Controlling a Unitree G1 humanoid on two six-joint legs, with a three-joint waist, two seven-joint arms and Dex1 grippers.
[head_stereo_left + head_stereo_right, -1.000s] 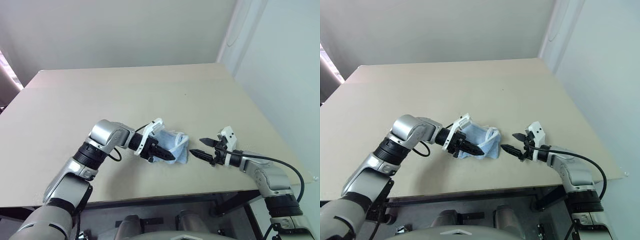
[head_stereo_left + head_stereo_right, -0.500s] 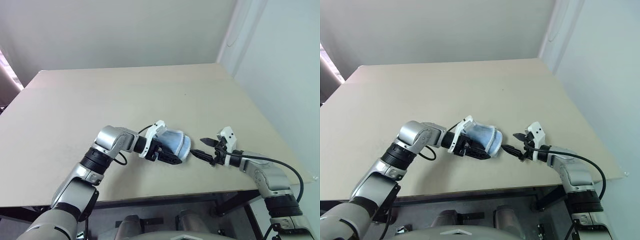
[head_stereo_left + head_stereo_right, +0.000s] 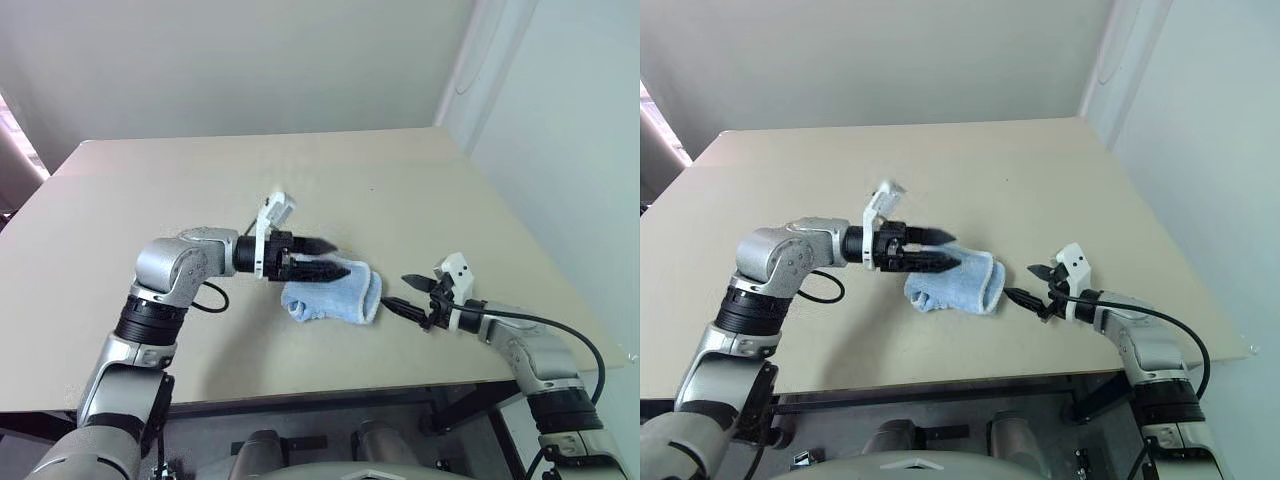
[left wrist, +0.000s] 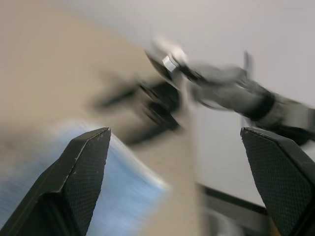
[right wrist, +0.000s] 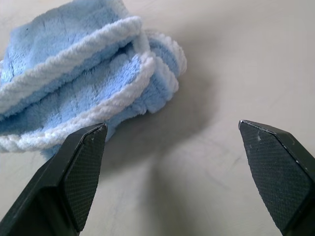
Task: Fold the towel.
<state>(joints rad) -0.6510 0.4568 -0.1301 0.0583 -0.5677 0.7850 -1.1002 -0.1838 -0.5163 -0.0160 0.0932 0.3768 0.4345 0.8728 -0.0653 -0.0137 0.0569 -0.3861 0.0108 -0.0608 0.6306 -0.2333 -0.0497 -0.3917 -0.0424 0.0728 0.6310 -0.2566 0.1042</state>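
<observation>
On table (image 3: 150,190), one towel (image 3: 335,295), two hands spread

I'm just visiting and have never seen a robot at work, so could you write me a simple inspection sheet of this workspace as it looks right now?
Surface: beige flat table, bare apart from the job's thing.
Job's things: light blue terry towel with white edging, lying folded in a bundle near the front edge.
Clutter: nothing seen.
Grippers: left gripper open, held above the towel's far-left edge, holding nothing; right gripper open, just right of the towel, apart from it.
Cables: black cable along the right arm; black loop at the left forearm.
Surroundings: plain pale wall behind the table.
</observation>
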